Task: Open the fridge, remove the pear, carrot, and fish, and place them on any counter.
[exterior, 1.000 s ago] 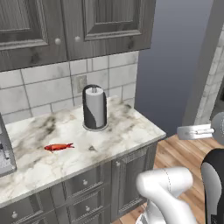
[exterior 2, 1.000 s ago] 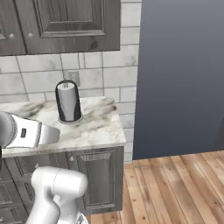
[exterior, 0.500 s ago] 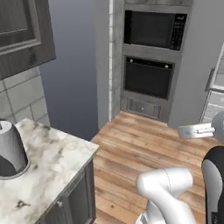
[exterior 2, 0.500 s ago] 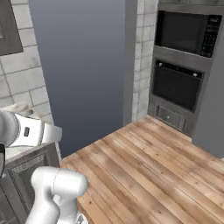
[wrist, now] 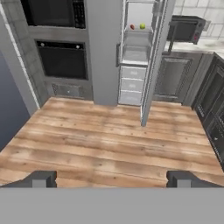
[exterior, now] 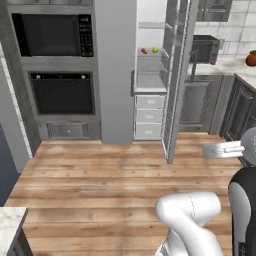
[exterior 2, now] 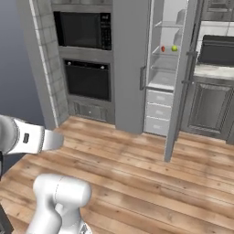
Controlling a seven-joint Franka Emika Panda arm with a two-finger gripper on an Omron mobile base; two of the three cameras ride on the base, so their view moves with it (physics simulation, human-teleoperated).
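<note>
Left base view: the base has swung off the counter toward the fridge (exterior: pixel 150 75), door ajar, pear (exterior: pixel 155 50) beside carrot (exterior: pixel 144 51) on a shelf.
Right base view: both remain well apart from the arm.
Hand view: claw (wrist: pixel 111 178) spread, empty; another fetch likely.

- Even, soft rendered light all round, with no single lamp to pick out.
- The fridge (exterior: pixel 150 75) interior glows brightest white; the ovens (exterior: pixel 55 65) sit dark and flat, with no glare.
- The wooden floor (wrist: pixel 109 140) shows almost no cast shadows.
- Everything is soft and low in detail; the small items on the shelf are mere blurred dots.
</note>
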